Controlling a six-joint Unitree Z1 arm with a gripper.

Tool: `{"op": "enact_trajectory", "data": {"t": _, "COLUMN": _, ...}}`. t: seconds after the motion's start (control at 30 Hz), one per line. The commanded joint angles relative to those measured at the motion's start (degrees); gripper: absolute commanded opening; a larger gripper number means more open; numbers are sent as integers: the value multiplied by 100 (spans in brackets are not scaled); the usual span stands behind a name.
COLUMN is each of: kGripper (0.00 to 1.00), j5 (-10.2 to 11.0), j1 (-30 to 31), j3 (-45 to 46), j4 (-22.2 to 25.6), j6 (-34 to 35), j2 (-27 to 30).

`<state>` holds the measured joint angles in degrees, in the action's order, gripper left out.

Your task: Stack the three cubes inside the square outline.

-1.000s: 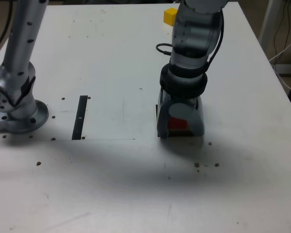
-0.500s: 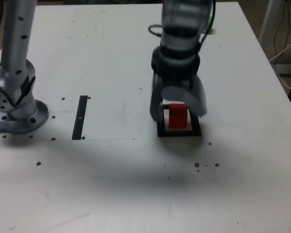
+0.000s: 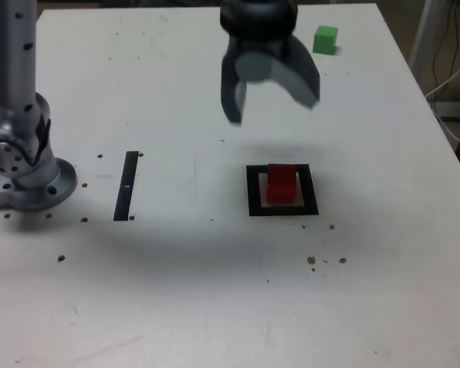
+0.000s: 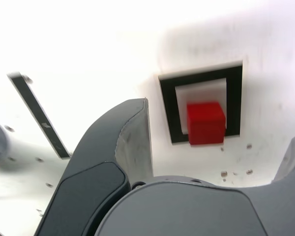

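A red cube (image 3: 282,184) (image 4: 205,122) stands inside the black square outline (image 3: 253,192) (image 4: 168,108) on the white table. A green cube (image 3: 325,39) rests near the far edge, toward the exterior view's right. No yellow cube shows in either view. My gripper (image 3: 270,93) hangs open well above the table, behind the outline, with its fingers (image 4: 123,142) spread wide and nothing between them.
The arm's grey base (image 3: 27,172) sits at the exterior view's left. A thin black strip (image 3: 127,185) (image 4: 37,113) lies between the base and the outline. Small dark specks dot the white table (image 3: 215,291). Cables hang off the right edge.
The gripper stayed open, left the red cube in the outline, and rose up and back. The green cube came into sight behind it.
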<state>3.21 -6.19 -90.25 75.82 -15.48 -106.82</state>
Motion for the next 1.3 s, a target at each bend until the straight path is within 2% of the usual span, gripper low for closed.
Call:
{"op": "enact_trajectory", "data": {"t": 0.0, "kGripper": 99, "j5": 123, "j1": -354, "j3": -199, "j4": 157, "j6": -370, "j2": -59}}
{"op": "enact_trajectory", "data": {"t": 0.1, "kGripper": 99, "j5": 352, "j1": -816, "j3": -541, "j4": 340, "j6": -825, "j2": -147}}
{"op": "enact_trajectory", "data": {"t": 0.2, "kGripper": 99, "j5": 466, "j1": -1201, "j3": -949, "j4": 470, "j6": -1340, "j2": -265}}
{"op": "enact_trajectory", "data": {"t": 0.53, "kGripper": 99, "j5": 595, "j1": -2394, "j3": -2666, "j4": 1052, "j6": -3156, "j2": -763}}
{"op": "enact_trajectory", "data": {"t": 0.67, "kGripper": 99, "j5": 584, "j1": -2819, "j3": -3210, "j4": 1261, "j6": -3715, "j2": -1139}}
{"op": "enact_trajectory", "data": {"t": 0.77, "kGripper": 99, "j5": 677, "j1": -3126, "j3": -3525, "j4": 1353, "j6": -4101, "j2": -1504}}
{"op": "enact_trajectory", "data": {"t": 1.07, "kGripper": 100, "j5": 1280, "j1": -3730, "j3": -4182, "j4": 1367, "j6": -4625, "j2": -2220}}
{"op": "enact_trajectory", "data": {"t": 1.27, "kGripper": 100, "j5": 1675, "j1": -3819, "j3": -4697, "j4": 1321, "j6": -4853, "j2": -2585}}
